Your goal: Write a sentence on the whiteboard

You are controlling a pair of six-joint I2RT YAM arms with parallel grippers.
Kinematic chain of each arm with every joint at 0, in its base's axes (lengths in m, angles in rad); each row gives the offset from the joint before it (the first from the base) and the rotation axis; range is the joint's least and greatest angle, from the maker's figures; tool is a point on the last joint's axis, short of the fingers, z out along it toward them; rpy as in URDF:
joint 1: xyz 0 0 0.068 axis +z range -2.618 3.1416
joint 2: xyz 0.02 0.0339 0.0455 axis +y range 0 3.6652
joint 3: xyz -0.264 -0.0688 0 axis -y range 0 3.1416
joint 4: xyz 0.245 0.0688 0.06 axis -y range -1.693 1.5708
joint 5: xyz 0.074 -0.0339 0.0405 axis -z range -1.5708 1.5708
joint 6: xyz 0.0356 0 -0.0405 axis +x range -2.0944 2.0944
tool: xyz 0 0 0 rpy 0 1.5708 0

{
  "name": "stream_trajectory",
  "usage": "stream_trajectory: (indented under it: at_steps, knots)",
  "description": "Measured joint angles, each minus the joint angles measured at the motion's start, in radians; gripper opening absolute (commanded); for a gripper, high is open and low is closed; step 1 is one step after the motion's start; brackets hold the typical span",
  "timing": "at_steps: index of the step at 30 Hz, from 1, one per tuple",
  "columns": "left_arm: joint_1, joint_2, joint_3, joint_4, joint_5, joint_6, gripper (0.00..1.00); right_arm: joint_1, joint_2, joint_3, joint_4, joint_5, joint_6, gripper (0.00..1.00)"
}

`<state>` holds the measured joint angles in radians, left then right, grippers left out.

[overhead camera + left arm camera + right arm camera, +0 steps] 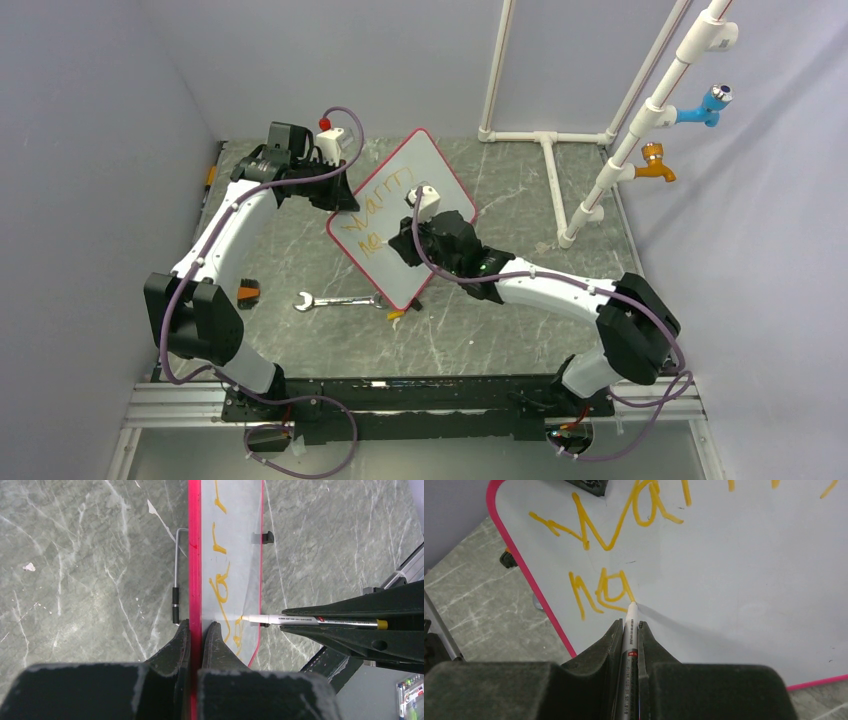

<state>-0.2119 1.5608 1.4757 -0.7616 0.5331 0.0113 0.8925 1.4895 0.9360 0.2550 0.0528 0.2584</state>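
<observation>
L end effector clamps board rim; R end effector grips marker, tip touching. Keep pressure light, board steady.

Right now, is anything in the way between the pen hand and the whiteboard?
Nothing visible is. The marker in the right gripper touches the whiteboard with its tip, and the left gripper clamps the board's rim.

Your grey marbled table holds a wrench lying flat, left of the marker, toward the near edge; a small orange-black object lies farther left.
</observation>
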Motion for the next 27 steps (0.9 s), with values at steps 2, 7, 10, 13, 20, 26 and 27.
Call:
stream_trajectory:
  at_steps: [2,7,10,13,20,26,27]
  knots:
    - [0.0,0.0,0.0,0.0,0.0,0.0,0.0,0.0,-0.003,-0.006,-0.001,0.003,0.0,0.0]
    - [0.0,0.0,0.0,0.0,0.001,0.0,0.0,0.0,-0.008,-0.006,-0.014,0.021,-0.003,0.0]
    - [0.0,0.0,0.0,0.001,0.001,-0.001,0.0,0.0,-0.014,-0.003,-0.037,0.033,-0.008,0.0]
    - [0.0,0.0,0.001,0.001,0.001,-0.001,0.0,0.0,-0.018,0.012,-0.053,0.047,-0.017,0.0]
    - [-0.001,0.0,0.001,0.002,0.001,-0.001,0.0,0.0,-0.018,0.072,-0.061,0.054,-0.032,0.0]
    - [-0.002,0.0,0.001,0.002,0.001,-0.001,0.0,0.0,-0.008,0.102,-0.06,0.053,-0.032,0.0]
    - [-0.002,0.0,0.001,0.002,0.001,-0.001,0.0,0.0,-0.002,0.106,-0.06,0.053,-0.033,0.0]
